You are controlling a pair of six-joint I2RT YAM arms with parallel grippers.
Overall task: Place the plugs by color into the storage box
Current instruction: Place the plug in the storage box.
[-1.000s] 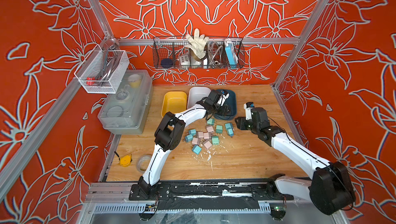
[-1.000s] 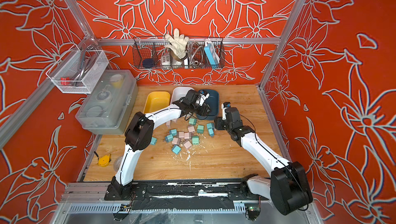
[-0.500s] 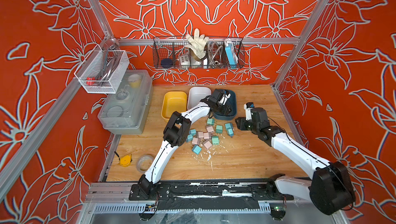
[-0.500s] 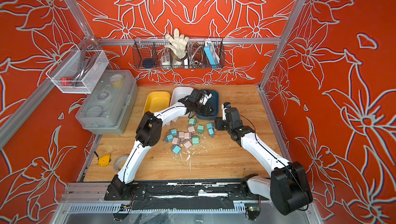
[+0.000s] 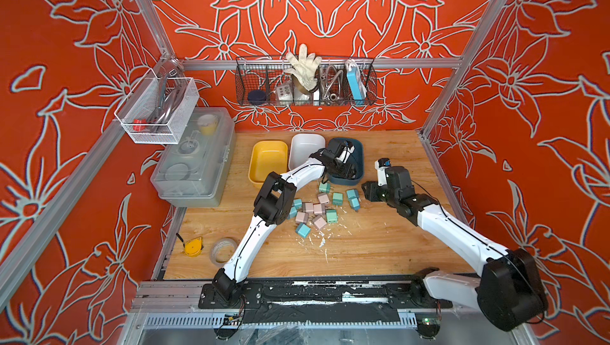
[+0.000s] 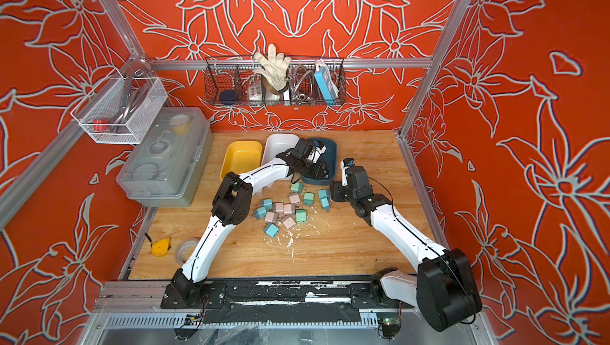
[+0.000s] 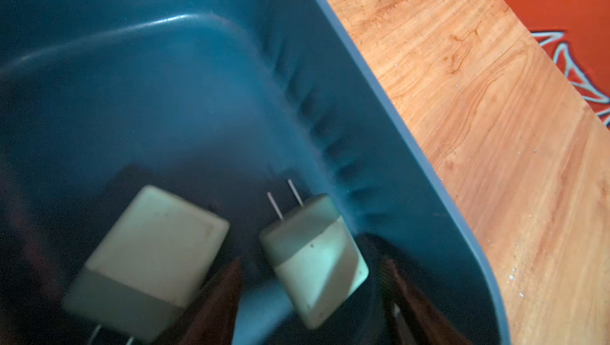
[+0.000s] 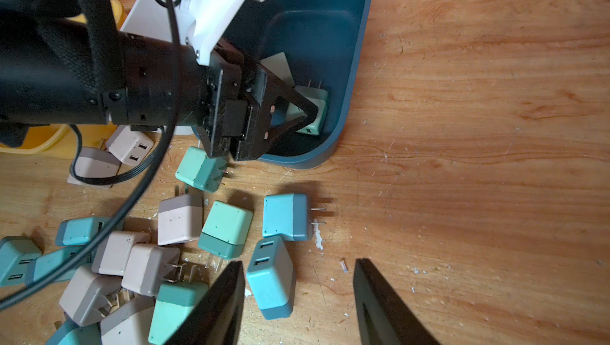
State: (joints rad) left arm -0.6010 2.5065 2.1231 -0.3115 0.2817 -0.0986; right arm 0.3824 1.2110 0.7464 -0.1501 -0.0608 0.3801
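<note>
Left wrist view: my left tool [image 7: 312,270] stands open inside the dark blue plastic bin [image 7: 297,79], jaws clear of the mint-green cube plug [image 7: 317,254] between them.
Neighbour: second mint plug [image 7: 155,244], just beside.
Withdrawal: straight up, jaws wide, so I drag nothing out.
Right tool [image 8: 297,262]: open, empty, above the loose pink, blue and mint plugs [image 8: 180,224] on the wooden desk [image 8: 478,161].
</note>
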